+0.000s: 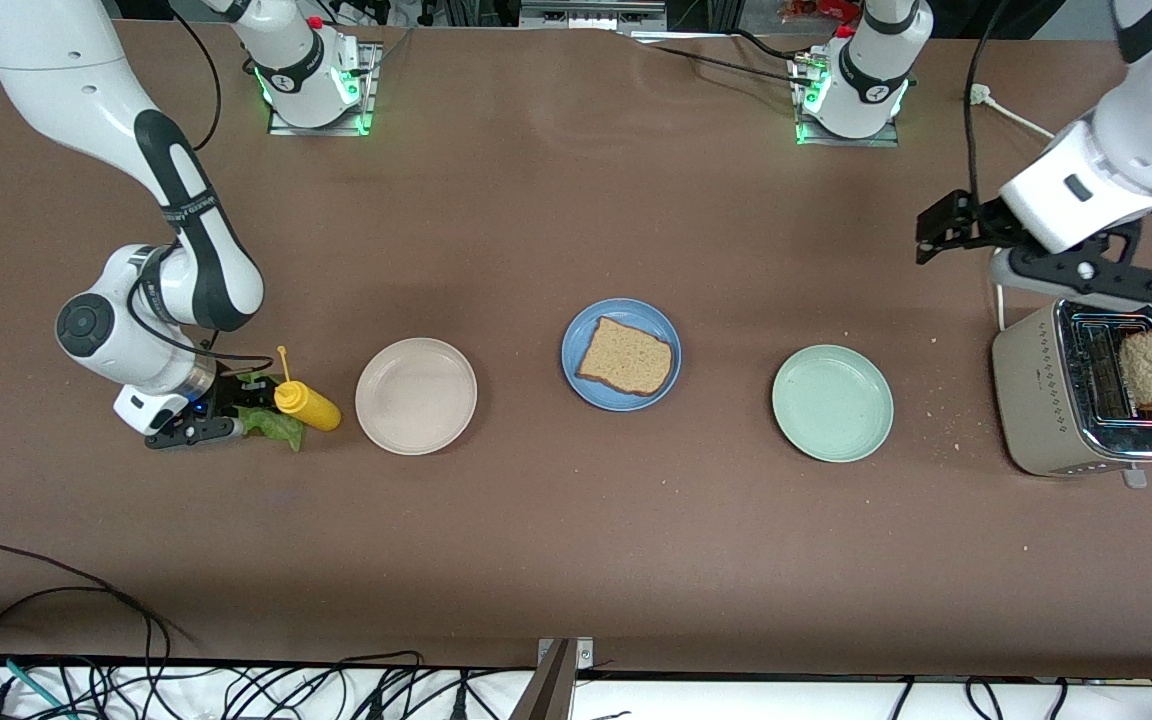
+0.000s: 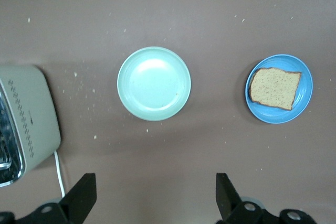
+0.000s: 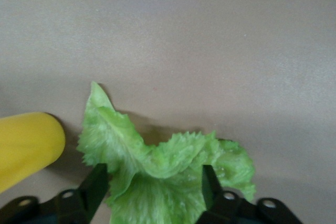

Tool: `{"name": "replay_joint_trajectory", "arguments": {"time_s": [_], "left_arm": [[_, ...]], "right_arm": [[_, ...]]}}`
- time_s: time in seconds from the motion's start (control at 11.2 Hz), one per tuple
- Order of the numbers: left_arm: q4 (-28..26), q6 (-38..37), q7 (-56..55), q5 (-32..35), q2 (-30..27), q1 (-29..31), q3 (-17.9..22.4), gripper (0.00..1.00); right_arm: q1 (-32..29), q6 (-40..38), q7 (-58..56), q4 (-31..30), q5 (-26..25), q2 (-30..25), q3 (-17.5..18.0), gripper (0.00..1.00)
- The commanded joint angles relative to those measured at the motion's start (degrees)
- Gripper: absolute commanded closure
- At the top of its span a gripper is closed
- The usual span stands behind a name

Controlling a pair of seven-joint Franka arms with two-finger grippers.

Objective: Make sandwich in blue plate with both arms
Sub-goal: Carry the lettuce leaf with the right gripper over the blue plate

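A blue plate (image 1: 584, 330) (image 2: 305, 107) lies mid-table with one brown bread slice (image 1: 626, 357) (image 2: 274, 88) on it. A second bread slice (image 1: 1151, 368) stands up out of the toaster (image 1: 1041, 405). The green lettuce leaf (image 1: 273, 426) (image 3: 157, 163) lies on the table at the right arm's end. My right gripper (image 1: 206, 428) (image 3: 152, 182) is low at the leaf, its fingers apart on either side of it. My left gripper (image 1: 941, 230) (image 2: 156, 198) hangs open and empty in the air beside the toaster, over bare table.
A yellow squeeze bottle (image 1: 308, 405) (image 3: 26, 145) lies right beside the lettuce. A beige plate (image 1: 416, 396) and a mint-green plate (image 1: 833, 403) (image 2: 154, 83) flank the blue one. The toaster (image 2: 29, 114) has crumbs scattered around it. Cables run along the table's near edge.
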Motion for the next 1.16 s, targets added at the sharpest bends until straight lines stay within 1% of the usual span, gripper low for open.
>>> {"name": "replay_joint_trajectory", "arguments": {"time_s": [0.0,0.09,0.18,0.36,0.45,0.54,0.63,0.71,0.98,1.07], "left_arm": [[-10.46,5.31,-0.88,-1.07,-5.49,-5.01,4.53,0.0],[-10.13,5.07,-0.88,-1.06,-5.07,-5.02,4.45,0.0],[-8.91,4.72,-0.62,-1.06,-4.02,-4.41,4.45,0.0],[-7.84,4.54,-0.62,-0.98,-3.13,-4.31,4.53,0.0],[-7.84,4.54,-0.71,-0.98,-3.13,-4.31,4.53,0.0],[-7.84,4.54,-0.79,-0.98,-3.13,-4.31,4.53,0.0],[-7.84,4.54,-0.88,-0.98,-3.13,-4.31,4.53,0.0],[-7.84,4.54,-0.88,-0.98,-3.13,-4.31,4.53,0.0],[-7.84,4.45,-0.97,-0.89,-3.13,-4.49,4.18,0.0],[-7.84,4.37,-0.97,-0.89,-3.13,-4.4,4.18,0.0]], "right_arm": [[-0.62,2.48,-1.72,0.42,1.47,1.38,0.52,0.0],[-0.62,2.48,-3.2,0.42,1.47,1.38,0.52,0.09],[-0.62,2.57,-5.21,0.42,1.47,1.47,0.52,0.17],[-0.62,3.44,-5.5,0.34,1.47,1.91,0.43,0.15],[-0.62,3.62,-5.5,0.33,1.47,2.08,0.43,0.18],[-0.62,3.8,-6.02,0.42,1.47,2.17,0.43,0.34],[-0.62,3.89,-6.9,0.42,1.47,2.43,0.52,0.47],[-0.71,4.32,-7.17,0.42,1.47,2.87,0.52,0.56],[-0.62,5.29,-7.87,0.42,1.47,3.31,0.52,0.92],[-0.62,5.29,-7.87,0.42,1.47,3.31,0.52,1.0]]}}
